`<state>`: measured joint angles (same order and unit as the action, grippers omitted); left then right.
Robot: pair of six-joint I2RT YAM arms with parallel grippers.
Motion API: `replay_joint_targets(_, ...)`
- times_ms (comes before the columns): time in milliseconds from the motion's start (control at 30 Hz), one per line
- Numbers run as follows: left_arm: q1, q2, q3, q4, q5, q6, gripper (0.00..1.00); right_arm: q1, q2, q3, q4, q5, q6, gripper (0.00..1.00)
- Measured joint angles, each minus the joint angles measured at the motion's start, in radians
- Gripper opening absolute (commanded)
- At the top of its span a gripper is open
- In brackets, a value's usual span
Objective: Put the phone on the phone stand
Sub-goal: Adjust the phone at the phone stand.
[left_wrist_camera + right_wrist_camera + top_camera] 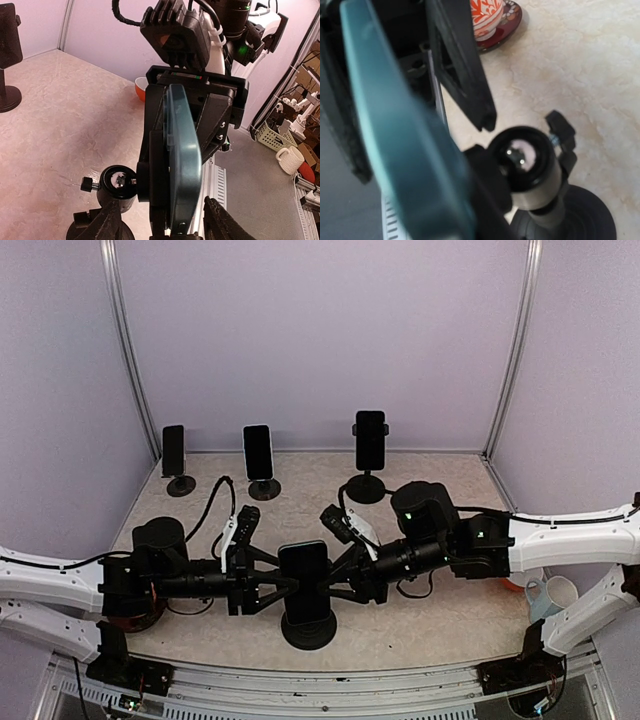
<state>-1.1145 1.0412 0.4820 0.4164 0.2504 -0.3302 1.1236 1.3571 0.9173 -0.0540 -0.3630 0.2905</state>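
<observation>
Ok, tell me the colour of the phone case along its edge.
The phone case is teal, a slightly translucent blue-green. The left wrist view shows it best.

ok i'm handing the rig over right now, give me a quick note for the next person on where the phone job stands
Left end effector: open, one finger on either side of the phone and the cradle, no clear contact.
Right end effector: at the phone's other edge. It is partly open, not gripping.
Phone: upright in the cradle of the near stand, between the two arms.
Done: phone looks seated on the stand.
Left: check it sits firm, release, then back both arms off without nudging the stand.
</observation>
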Motion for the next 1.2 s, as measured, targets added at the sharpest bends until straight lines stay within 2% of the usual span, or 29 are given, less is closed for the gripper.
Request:
replay_joint_targets(167,-0.002,0.014,0.001,0.001,0.010,0.003,0.31,0.000,-0.017,-0.012,-0.002,-0.009,0.003,0.31)
replay_joint_targets(333,-0.010,0.022,0.002,0.003,0.024,0.006,0.23,-0.002,-0.048,-0.018,0.002,-0.030,0.005,0.31)
replay_joint_targets(433,-0.010,0.024,0.002,0.005,0.029,0.014,0.20,-0.003,-0.063,-0.029,0.012,-0.035,0.010,0.30)
replay_joint_targets(567,-0.014,0.030,0.002,0.013,0.033,0.017,0.17,-0.003,-0.072,-0.040,0.020,-0.035,0.019,0.23)
replay_joint_targets(867,-0.015,0.035,0.002,0.021,0.031,0.017,0.10,-0.003,-0.074,-0.043,0.027,-0.022,0.043,0.19)
replay_joint_targets(1000,-0.016,0.039,0.002,0.026,0.030,0.017,0.05,-0.003,-0.073,-0.043,0.028,-0.018,0.051,0.14)
replay_joint_targets(1067,-0.016,0.039,0.002,0.027,0.029,0.017,0.04,-0.003,-0.073,-0.043,0.029,-0.017,0.055,0.15)
replay_joint_targets(1200,-0.017,0.039,0.002,0.027,0.027,0.017,0.04,-0.003,-0.072,-0.043,0.031,-0.015,0.062,0.29)
